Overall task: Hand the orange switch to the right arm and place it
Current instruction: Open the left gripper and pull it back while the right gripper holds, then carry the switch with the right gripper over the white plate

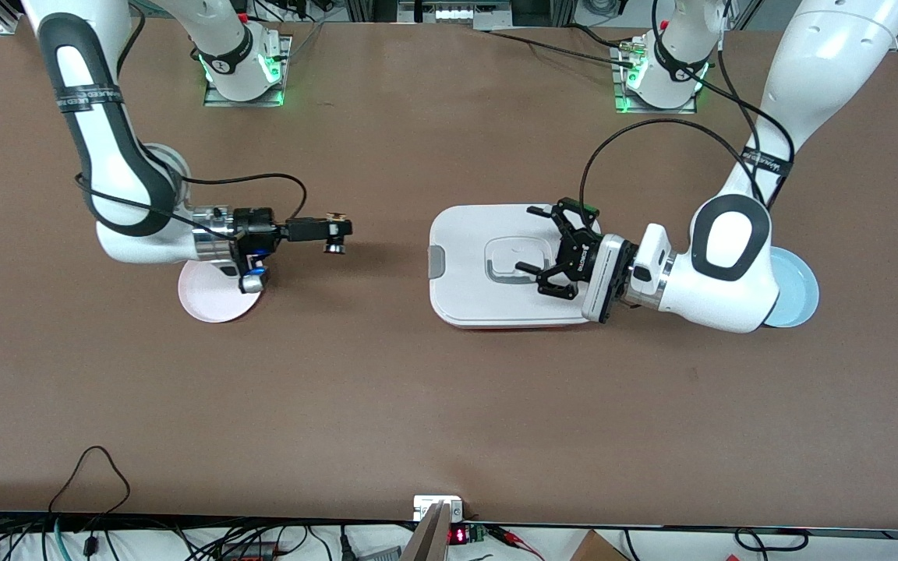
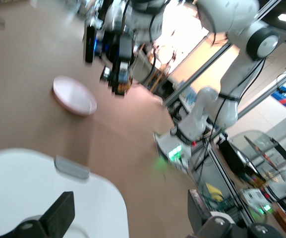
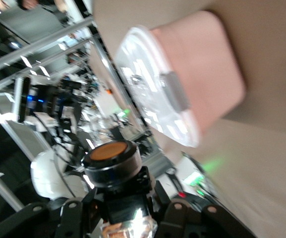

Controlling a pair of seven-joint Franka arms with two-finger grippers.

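My right gripper (image 1: 337, 228) is shut on the orange switch (image 1: 334, 246) and holds it in the air over bare table, between the pink plate (image 1: 207, 300) and the white lidded container (image 1: 472, 257). In the right wrist view the switch's round orange cap (image 3: 111, 150) and black body sit between my fingers (image 3: 73, 213). My left gripper (image 1: 527, 238) is open and empty over the container's lid. In the left wrist view its fingers (image 2: 58, 213) stand wide apart above the lid (image 2: 28, 188).
The pink plate lies under the right arm's wrist, and also shows in the left wrist view (image 2: 74, 95). A light blue plate (image 1: 800, 288) lies under the left arm's elbow. The container has a grey latch (image 1: 436, 261) facing the right arm's end.
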